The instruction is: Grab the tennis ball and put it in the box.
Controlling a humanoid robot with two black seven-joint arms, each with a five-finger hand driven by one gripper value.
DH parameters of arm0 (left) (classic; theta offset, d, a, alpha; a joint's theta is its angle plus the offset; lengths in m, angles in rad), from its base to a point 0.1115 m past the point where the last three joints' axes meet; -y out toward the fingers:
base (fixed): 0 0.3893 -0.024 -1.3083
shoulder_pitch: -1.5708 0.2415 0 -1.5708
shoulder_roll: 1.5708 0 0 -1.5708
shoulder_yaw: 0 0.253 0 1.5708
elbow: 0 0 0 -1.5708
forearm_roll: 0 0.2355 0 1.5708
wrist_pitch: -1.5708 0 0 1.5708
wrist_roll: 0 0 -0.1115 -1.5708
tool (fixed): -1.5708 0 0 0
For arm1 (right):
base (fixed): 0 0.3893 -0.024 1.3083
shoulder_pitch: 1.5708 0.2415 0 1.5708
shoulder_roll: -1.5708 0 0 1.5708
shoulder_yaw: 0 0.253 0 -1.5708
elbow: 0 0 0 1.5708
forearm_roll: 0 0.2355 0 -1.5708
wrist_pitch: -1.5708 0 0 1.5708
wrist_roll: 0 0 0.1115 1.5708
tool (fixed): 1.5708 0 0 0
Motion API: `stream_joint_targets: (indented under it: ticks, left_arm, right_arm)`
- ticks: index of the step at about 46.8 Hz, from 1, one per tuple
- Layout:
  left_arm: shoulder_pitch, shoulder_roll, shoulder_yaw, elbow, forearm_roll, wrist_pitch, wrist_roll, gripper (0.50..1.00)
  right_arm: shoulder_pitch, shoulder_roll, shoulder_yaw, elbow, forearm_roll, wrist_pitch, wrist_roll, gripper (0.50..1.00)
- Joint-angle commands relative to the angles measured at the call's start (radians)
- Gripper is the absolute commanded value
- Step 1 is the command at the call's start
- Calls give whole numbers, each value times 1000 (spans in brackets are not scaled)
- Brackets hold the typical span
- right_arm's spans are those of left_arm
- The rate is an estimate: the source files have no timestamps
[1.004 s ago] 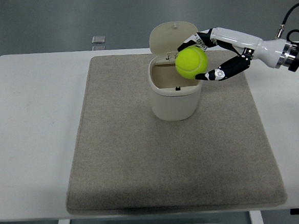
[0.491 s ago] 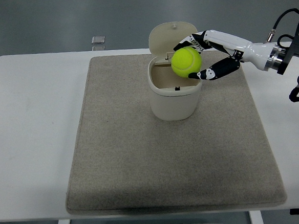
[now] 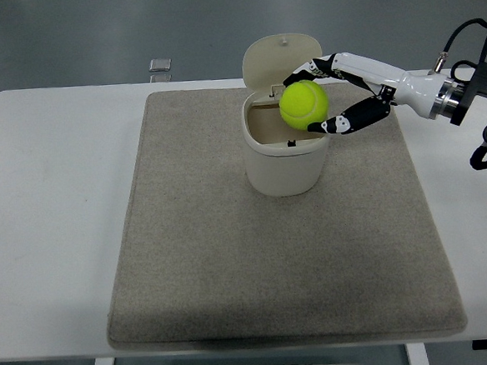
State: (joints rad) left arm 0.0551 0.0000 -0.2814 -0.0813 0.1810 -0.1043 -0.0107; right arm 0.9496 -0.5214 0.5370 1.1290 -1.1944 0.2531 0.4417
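1. Head view, setting: grey flooring lay beyond a white tabletop (image 3: 53, 204), most of which was covered by a beige felt mat (image 3: 232, 258). A small metal clip-like item (image 3: 160, 65) sat near the far edge; what it was could not be told.

2. Head view, the box: a cream lidded box (image 3: 282, 159) stood upright on the far half of the mat, its hinged lid (image 3: 281, 57) tipped back and the mouth open.

3. Head view, the hand: the right hand (image 3: 337, 92) reached in from the right edge, fingers clamped around the tennis ball (image 3: 304, 103), upper fingers over the far side and the thumb (image 3: 345, 123) under the near side. The left hand was out of sight.

4. Head view, the ball's place: it hung above the right part of the box mouth, overlapping the rim, not yet inside.

5. Handling, as a judgement: the ball looked light, springy and fuzzy, so felt should grip well and it is not fragile. Opposed contact across its widest part suits it; being round, it would roll or bounce if released off-centre on the rim.
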Motion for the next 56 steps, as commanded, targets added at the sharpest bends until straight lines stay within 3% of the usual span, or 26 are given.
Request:
stream_joint_targets:
  ticks: [1,13,24,34,44,51,56]
  left_arm:
    - [0,0,-1,0,0,0,0,992]
    - [0,0,-1,0,0,0,0,992]
    - [0,0,1,0,0,0,0,992]
    - [0,0,-1,0,0,0,0,992]
    - [0,0,-1,-2,0,0,0,992]
    - [0,0,1,0,0,0,0,992]
    - [0,0,1,0,0,0,0,992]
  right_arm:
    - [0,0,1,0,-1,5,0,880]
    - [-2,-17,5,0,12,23,9,913]
    - [3,-114,5,-8,234,230,14,913]
    - [2,-131,1,-141,335,337,12,913]
    - [-2,-103,5,-281,463,331,2,913]
    - [1,-35,5,-374,478,322,-3,911]
    - [2,9,6,-420,487,298,-57,909]
